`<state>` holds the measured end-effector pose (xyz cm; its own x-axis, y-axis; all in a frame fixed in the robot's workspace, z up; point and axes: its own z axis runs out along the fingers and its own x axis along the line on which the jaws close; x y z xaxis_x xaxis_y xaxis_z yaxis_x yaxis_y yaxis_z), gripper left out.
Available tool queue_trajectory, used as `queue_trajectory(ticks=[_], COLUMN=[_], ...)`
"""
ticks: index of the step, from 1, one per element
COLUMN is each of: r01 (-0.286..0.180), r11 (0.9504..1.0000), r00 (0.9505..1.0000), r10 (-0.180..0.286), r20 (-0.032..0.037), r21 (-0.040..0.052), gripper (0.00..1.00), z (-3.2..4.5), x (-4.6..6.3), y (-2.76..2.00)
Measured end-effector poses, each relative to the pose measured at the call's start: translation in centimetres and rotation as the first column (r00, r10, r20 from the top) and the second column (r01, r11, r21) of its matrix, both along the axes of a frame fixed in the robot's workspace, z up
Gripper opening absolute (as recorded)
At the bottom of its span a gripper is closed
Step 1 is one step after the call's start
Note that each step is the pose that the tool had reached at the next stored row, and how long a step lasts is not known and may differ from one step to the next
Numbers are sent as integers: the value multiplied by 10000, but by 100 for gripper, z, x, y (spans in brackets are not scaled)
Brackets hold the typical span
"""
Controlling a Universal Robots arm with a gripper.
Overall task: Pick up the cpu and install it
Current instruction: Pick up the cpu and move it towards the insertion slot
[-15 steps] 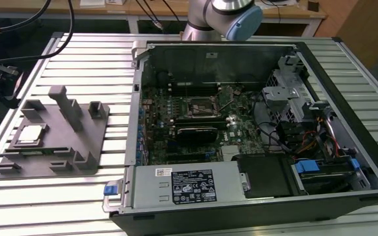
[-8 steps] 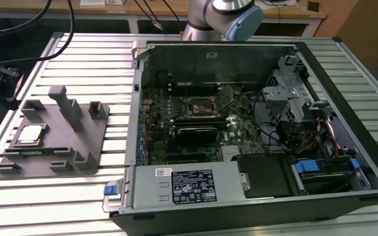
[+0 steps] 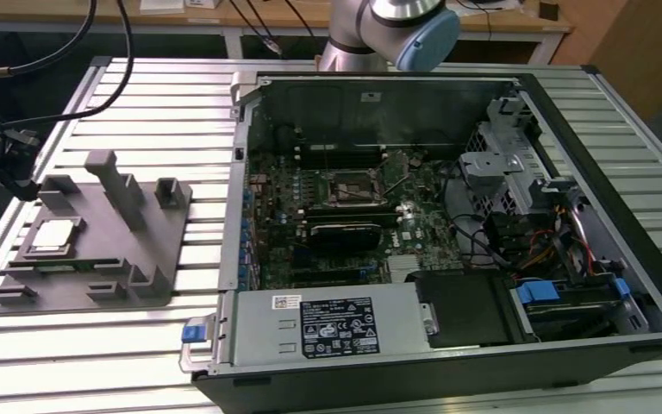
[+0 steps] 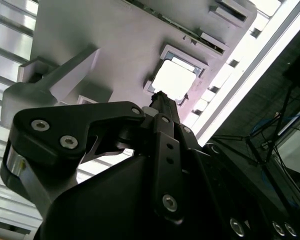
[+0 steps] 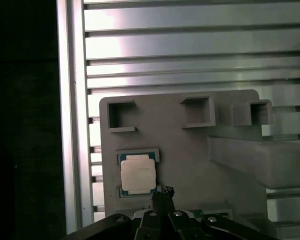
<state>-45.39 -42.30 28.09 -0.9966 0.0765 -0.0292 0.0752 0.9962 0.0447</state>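
I'm hovering gripper (image 5: 162, 192), jaws pressed together, empty, beside cpu (image 5: 138, 175) on grey fixture tray (image 5: 190, 150); should centre squarely over it.

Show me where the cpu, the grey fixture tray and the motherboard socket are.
cpu (image 5: 137, 175), first wrist view, middle of its metal top plate.
grey fixture tray (image 5: 190, 160), first wrist view, bare flat surface beside the cpu.
motherboard socket (image 3: 348, 190), exterior view, centre of the socket frame.
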Motion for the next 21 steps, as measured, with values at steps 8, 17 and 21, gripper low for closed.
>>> queue_trajectory(ticks=[8,17,21], r01=[0,-1,0], r11=[10000,10000,10000], r00=[10000,10000,10000], r10=[0,1,0], r20=[-2,0,-1], r21=[-1,0,0], gripper=[11,11,11], z=[-141,-302,-366], x=[-40,-73,-87], y=[0,0,0])
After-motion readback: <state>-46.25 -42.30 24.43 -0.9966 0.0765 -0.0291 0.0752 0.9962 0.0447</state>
